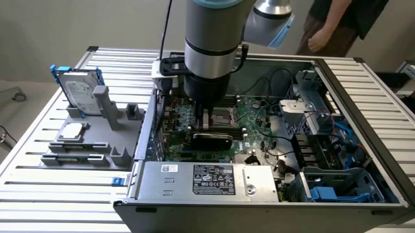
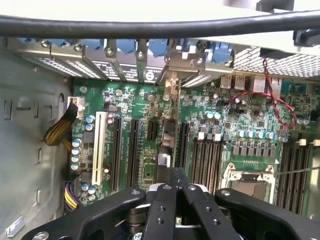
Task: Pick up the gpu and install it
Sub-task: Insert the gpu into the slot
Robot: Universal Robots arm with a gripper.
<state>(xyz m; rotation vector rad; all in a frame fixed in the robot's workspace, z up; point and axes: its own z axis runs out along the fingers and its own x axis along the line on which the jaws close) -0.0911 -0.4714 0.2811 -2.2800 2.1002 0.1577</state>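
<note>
The motherboard (image 2: 145, 150) is green, with one white slot (image 2: 100, 145) among black ones. The gpu (image 1: 211, 141) shows black, and the pincer (image 2: 169, 180) is black too. The cable bundle (image 2: 57, 132) is yellow and black. The hard drive (image 1: 81, 90) is silver, its frame (image 1: 57, 73) blue, the holder (image 1: 84, 145) grey. The desk (image 1: 39, 194) is silver, ribbed in stripes.

Your gpu (image 1: 211, 141) is inside the case (image 1: 259, 216), standing upright on its long edge over the motherboard (image 1: 253, 114). From the exterior view you get its black cooler face, a dark slab directly under the gripper (image 1: 211, 124). From the wrist view you get it edge-on: a thin line running between the expansion slots (image 2: 134, 145), its silver end bracket (image 2: 175, 75) against the case's rear slot row. The gripper is shut and not holding it. You can't tell whether it's fully seated.
</note>
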